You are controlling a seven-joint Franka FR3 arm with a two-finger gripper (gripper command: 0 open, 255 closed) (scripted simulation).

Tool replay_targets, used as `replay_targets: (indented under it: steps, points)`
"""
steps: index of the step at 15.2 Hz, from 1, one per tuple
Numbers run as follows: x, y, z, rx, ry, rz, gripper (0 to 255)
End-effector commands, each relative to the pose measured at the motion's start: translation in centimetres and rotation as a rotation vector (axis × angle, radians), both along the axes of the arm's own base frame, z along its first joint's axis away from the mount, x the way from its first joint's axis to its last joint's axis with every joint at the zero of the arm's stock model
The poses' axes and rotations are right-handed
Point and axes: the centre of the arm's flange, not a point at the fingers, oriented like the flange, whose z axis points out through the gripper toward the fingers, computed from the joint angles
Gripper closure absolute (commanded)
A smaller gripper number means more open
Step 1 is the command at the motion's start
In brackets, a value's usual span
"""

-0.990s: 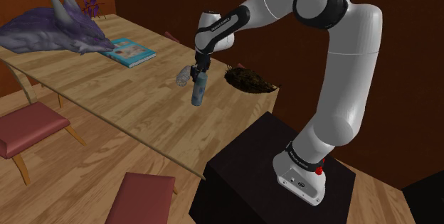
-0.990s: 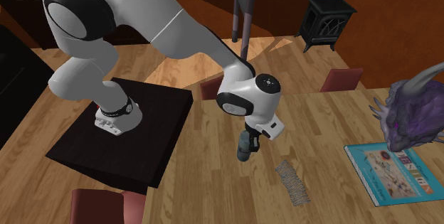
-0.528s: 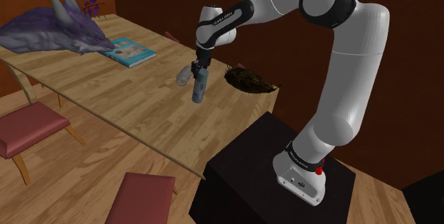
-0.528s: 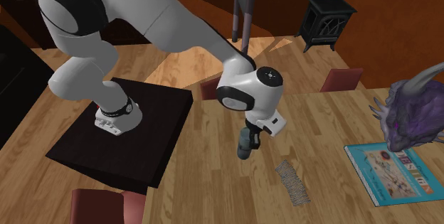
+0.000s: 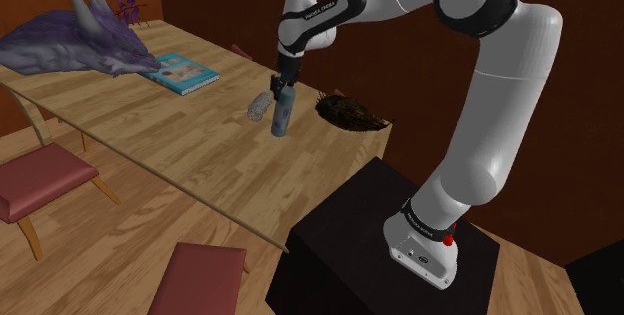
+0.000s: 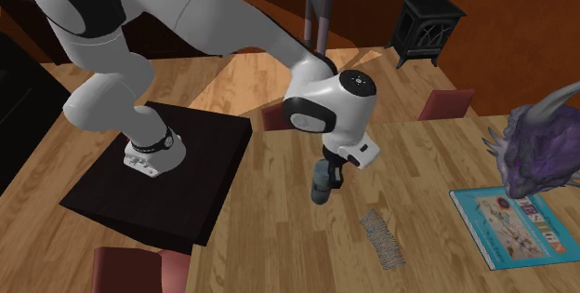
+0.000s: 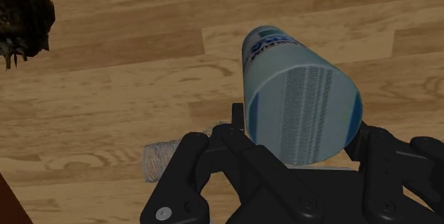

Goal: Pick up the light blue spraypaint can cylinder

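Shoulder view, centre of frame: the light blue spray can (image 5: pixel 281 113) hangs nearly upright, apparently clear of the worktop (image 5: pixel 170 138), with the jaws clamped on its top end. The pick-up looks essentially done; at most a little more height is needed.
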Motion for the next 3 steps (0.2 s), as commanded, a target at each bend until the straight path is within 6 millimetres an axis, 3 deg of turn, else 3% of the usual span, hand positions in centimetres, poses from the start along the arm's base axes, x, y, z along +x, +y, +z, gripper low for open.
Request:
replay_targets:
  steps: [1, 3]
  points:
    - [-0.04, 0.05, 0.97, 0.0, 0.0, 0.0, 255]
    - [-0.03, 0.05, 1.05, 0.0, 0.0, 0.0, 255]
